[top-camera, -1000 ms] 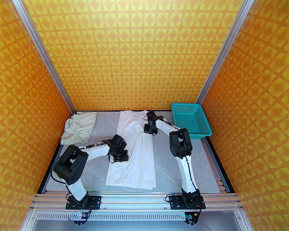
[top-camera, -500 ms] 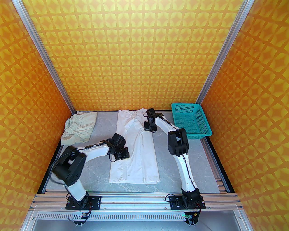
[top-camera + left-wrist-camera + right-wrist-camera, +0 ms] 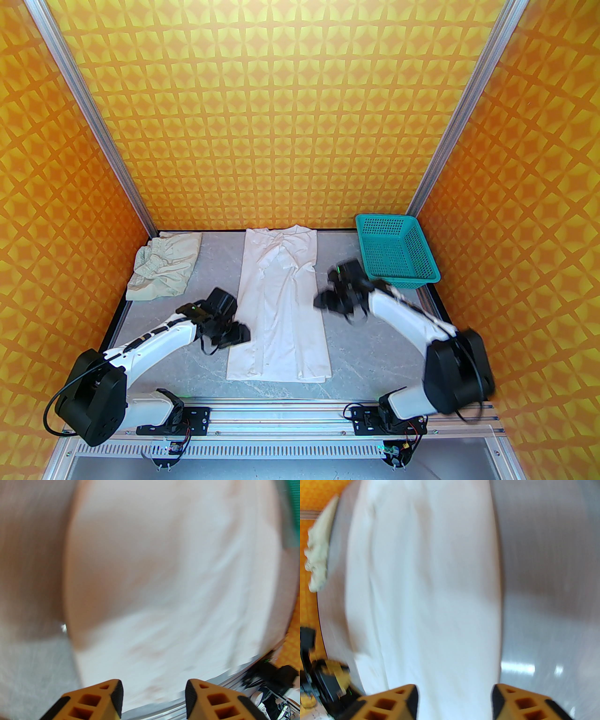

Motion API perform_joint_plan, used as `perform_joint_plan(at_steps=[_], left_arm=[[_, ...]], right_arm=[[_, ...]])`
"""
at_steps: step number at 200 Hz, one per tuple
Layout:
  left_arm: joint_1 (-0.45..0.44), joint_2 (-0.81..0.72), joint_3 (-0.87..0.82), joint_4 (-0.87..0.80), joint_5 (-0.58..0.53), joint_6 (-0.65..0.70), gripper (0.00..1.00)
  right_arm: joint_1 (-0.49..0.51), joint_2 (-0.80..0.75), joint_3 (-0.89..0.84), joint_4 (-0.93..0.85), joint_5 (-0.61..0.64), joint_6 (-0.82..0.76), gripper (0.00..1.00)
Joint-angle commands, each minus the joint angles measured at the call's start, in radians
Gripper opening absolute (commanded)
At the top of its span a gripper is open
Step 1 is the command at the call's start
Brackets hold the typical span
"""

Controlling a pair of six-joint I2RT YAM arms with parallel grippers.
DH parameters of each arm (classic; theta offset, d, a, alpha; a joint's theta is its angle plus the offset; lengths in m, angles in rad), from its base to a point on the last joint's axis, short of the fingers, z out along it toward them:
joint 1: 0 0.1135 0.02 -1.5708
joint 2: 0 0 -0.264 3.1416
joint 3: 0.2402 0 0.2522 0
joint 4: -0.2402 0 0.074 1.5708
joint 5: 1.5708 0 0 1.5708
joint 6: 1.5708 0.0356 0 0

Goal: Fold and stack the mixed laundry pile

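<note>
On the table, the white shirt lies in the middle as a long strip, far to near. The beige piece sits far left. My left gripper and right gripper sit on either side of the strip, the right one farther away, jaws spread, probably empty; the wrist views are blurry.

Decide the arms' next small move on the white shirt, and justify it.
The white shirt lies flat as a long narrow strip. The left gripper and right gripper stand open at its side edges, holding nothing. So probably bring both to the near hem corners and pinch them, ready for a crosswise fold toward the far end.
</note>
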Motion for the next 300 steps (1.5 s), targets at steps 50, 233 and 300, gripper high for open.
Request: perform_joint_plan(at_steps=[50,233,300], left_arm=[[-0.001,-0.124,-0.125,-0.091,-0.029,-0.090,0.61],[-0.075,-0.091,-0.225,0.089,0.085,-0.172,0.38],[-0.080,-0.141,-0.228,0.046,0.086,-0.159,0.00]], right_arm=[[-0.001,-0.237,-0.285,-0.099,-0.135,0.065,0.66],[0.264,-0.220,-0.422,0.157,-0.195,0.358,0.33],[0.264,-0.269,-0.418,0.119,-0.157,0.373,0.00]])
